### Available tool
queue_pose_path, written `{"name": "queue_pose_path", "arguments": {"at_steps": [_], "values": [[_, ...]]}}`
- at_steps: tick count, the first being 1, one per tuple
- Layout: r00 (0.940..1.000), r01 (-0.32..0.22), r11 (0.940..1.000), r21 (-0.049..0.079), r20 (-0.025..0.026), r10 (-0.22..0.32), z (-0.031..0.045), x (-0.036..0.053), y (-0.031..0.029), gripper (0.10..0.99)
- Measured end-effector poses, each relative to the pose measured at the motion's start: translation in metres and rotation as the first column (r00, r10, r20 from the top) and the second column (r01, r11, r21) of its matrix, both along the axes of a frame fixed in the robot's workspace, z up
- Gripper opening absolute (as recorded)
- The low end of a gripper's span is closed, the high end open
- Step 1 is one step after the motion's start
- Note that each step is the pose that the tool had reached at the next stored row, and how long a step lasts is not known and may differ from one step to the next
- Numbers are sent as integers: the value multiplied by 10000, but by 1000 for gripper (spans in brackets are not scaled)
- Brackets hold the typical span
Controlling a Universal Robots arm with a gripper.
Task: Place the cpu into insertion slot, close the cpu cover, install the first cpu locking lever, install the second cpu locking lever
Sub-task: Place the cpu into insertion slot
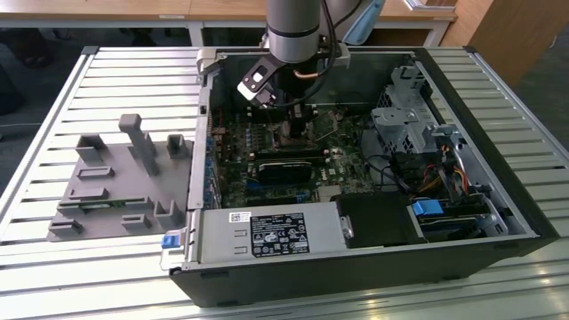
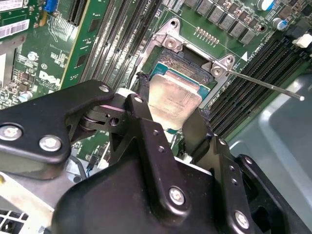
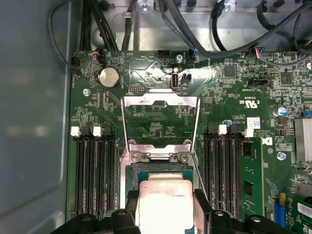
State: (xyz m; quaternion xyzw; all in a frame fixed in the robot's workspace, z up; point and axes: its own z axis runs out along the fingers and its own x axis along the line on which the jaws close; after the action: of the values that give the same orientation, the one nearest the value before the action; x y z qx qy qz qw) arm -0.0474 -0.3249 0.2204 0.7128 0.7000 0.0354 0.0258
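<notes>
A pale slatted metal worktop spans the scene. Behind it stand wooden desks on white legs; a wooden cabinet stands at the exterior view's right.

We see the cpu, a flat square chip with a dull silver top, clamped at two opposite edges by the gripper. It lies over the insertion slot, whose dark rim shows beyond it. The cpu cover, a thin silver frame, is swung open. One thin locking lever juts free.
</notes>
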Motion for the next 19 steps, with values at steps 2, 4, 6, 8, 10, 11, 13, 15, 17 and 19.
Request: {"name": "queue_pose_path", "arguments": {"at_steps": [2, 4, 6, 8, 10, 11, 13, 15, 17, 19], "values": [[10000, 20, 10000, 1, 0, -20, -15, 0, 6, 525], [10000, 44, 10000, 0, 0, -44, -31, -1, 12, 525], [10000, 63, 10000, -7, 0, -63, -51, -1, 19, 525], [10000, 83, 10000, -13, 1, -83, -67, -2, 26, 525], [9999, 110, 9999, -18, 1, -110, -78, -8, 28, 525], [9999, 121, 9999, -23, 0, -121, -82, -11, 29, 525], [9999, 134, 9999, -27, -1, -134, -91, -13, 35, 525], [9999, 145, 9999, -26, 0, -145, -103, -14, 41, 525], [9999, 156, 9999, -25, 1, -156, -119, -14, 49, 525], [9999, 162, 9999, -25, 1, -162, -135, -14, 52, 525]]}}
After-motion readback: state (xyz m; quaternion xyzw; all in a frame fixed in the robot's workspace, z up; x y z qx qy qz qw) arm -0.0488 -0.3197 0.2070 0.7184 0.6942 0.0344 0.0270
